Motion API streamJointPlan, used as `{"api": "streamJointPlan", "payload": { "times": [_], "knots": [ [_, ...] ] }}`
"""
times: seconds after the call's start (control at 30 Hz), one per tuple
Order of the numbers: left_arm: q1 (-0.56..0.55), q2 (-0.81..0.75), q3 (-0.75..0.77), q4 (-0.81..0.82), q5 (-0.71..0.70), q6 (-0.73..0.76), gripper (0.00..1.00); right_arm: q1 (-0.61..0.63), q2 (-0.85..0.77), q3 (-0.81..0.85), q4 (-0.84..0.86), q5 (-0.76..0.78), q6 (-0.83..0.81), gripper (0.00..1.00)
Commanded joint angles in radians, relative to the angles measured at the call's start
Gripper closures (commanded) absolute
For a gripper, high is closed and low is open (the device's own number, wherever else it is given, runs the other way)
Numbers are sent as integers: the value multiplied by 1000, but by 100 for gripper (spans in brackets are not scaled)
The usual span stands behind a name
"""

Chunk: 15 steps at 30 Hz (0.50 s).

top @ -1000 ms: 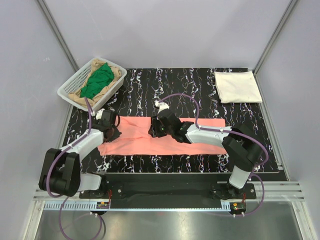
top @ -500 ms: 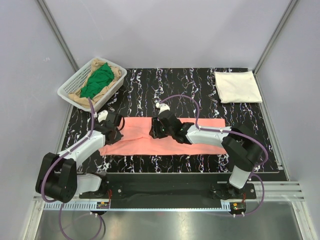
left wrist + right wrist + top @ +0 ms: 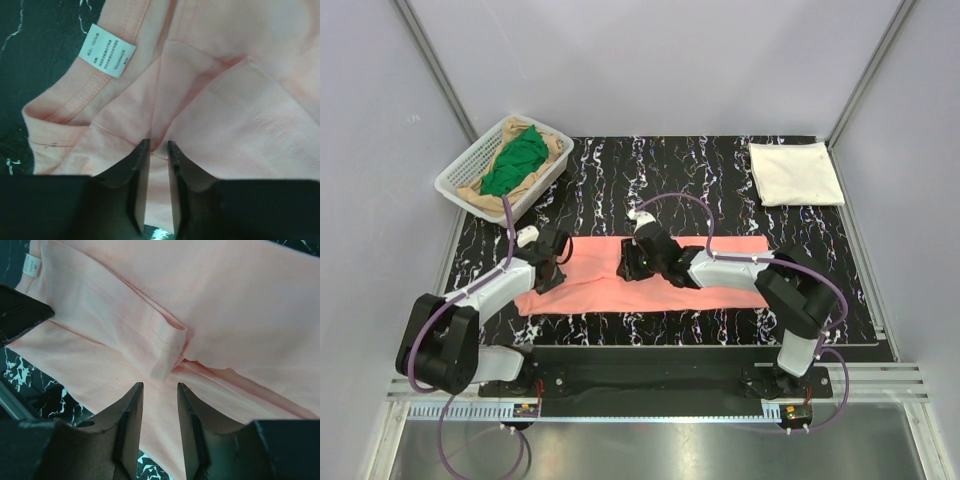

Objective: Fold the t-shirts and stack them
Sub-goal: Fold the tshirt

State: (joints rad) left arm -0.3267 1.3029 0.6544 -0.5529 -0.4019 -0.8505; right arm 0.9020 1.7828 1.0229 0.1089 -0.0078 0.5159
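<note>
A salmon-pink t-shirt [image 3: 600,288] lies spread in a long strip across the front of the black marbled mat. My left gripper [image 3: 558,262] is at its left end, its jaws nearly closed on a crease of the pink cloth [image 3: 240,110] beside the white label [image 3: 107,57]; its tips [image 3: 156,145] are releasing the fold. My right gripper [image 3: 628,265] is over the middle of the shirt, with its jaws [image 3: 160,386] apart just above the cloth [image 3: 240,305], in front of a folded sleeve hem [image 3: 167,352]. A folded cream-white t-shirt [image 3: 795,172] lies at the back right.
A white mesh basket [image 3: 458,178] at the back left holds a green shirt [image 3: 515,160] on a tan one [image 3: 555,145]. Purple cables arch over both arms. Grey walls close in the mat on three sides.
My left gripper has moved a little toward the front at the shirt's left end. My right gripper has stayed over the shirt's middle.
</note>
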Motion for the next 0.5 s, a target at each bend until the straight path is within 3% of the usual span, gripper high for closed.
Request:
{"api": "streamJointPlan", "payload": {
  "times": [0.0,0.2,0.47],
  "knots": [
    [-2,12,53,-51,-72,-13,70,-3,39,43,31,-58,-14,59],
    [-2,-14,142,-84,-92,7,67,-3,58,62,20,-58,-16,58],
    [-2,91,194,-15,-34,53,66,-2,90,89,15,-73,-19,61]
  ]
}}
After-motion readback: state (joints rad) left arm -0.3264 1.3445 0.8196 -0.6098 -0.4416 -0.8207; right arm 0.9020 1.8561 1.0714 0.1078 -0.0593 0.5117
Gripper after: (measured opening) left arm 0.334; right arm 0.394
